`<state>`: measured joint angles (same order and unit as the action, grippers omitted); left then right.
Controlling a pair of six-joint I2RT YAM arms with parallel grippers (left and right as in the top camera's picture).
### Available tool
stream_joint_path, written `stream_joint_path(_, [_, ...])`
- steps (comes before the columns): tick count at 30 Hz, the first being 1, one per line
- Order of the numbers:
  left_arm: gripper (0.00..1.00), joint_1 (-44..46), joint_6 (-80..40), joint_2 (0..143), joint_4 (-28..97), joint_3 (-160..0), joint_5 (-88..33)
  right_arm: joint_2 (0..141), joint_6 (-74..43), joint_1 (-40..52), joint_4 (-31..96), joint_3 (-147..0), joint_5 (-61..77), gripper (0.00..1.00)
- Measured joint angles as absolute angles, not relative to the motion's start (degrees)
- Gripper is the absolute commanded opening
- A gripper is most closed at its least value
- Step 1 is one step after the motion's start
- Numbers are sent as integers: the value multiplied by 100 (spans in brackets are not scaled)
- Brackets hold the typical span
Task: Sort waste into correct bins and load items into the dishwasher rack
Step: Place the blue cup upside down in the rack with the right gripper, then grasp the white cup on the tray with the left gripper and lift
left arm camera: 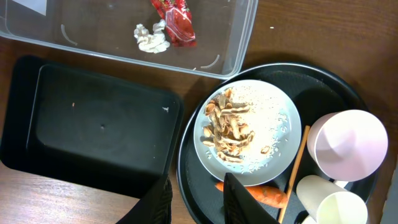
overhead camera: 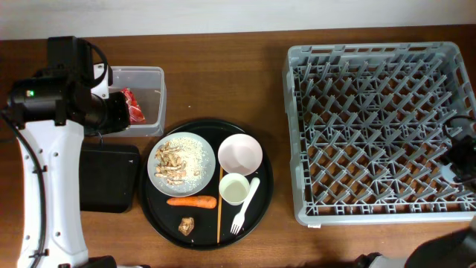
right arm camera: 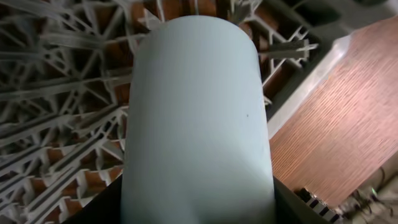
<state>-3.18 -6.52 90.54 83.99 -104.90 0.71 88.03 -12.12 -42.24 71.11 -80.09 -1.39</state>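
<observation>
**Holding a blue cup over the rack, left fingers spread beside the plate**

Overhead: the left arm (overhead camera: 56, 112) hangs over the clear tub (overhead camera: 151, 74), where the red wrapper (overhead camera: 134, 106) lies. The flat black tray (overhead camera: 110, 177) sits at the tub's 6 o'clock. The plate (overhead camera: 199, 152) of scraps (overhead camera: 175, 162), the carrot (overhead camera: 191, 201) and the brown chunk (overhead camera: 186, 225) rest on the round tray (overhead camera: 160, 216). The right arm (overhead camera: 462, 160) is a dark shape at the 3 o'clock edge of the rack (overhead camera: 372, 59); what it carries is hidden here.

Left wrist: the left gripper (left arm camera: 196, 202) is spread and empty. The plate lies at its 1 o'clock. The carrot is just beside at 3 o'clock, its long axis crosswise, partly cut off. This arm is far nearer the waste.

Right wrist: the right gripper (right arm camera: 196, 210) appears clenched on the small light-blue cup (right arm camera: 196, 112), with rack lattice straight beyond. Only dark slivers of the fingers show, and whether the cup touches the pegs cannot be told.
</observation>
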Motion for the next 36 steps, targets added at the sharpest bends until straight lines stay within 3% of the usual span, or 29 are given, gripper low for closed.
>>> stream_joint_path(3, [27, -318, -652, 9054, 8403, -10490, 73, 9122, -1214, -4224, 6995, -8009, -106, 61])
stream_joint_path(4, [27, -318, -652, 9054, 8405, -10490, 73, 9207, -1201, -4224, 6960, -8009, -104, 70])
stream_joint_path(5, [27, -318, -652, 9054, 8416, -10490, 71, 9286, -1225, -4224, 6912, -8009, -104, 88])
stream_joint_path(6, [28, -318, -655, 9054, 8440, -10490, 71, 9338, -1221, -4224, 6840, -8009, -93, 100])
stream_joint_path(20, [38, -311, -674, 9054, 8451, -10490, -244, 8995, -718, -4104, 7336, -8442, 1852, 99])
stream_joint_path(22, [43, -235, -685, 9054, 8440, -10473, -495, 8514, -504, -3828, 7546, -8538, 2106, 99])
stream_joint_path(29, [43, 705, -696, 9052, 7968, -9524, -1004, 7057, 449, -2043, 8136, -8648, 2421, 99])
stream_joint_path(36, [48, 1905, -788, 9056, 7183, -7996, -1308, 7109, 757, -1216, 8366, -8646, 2405, 99])
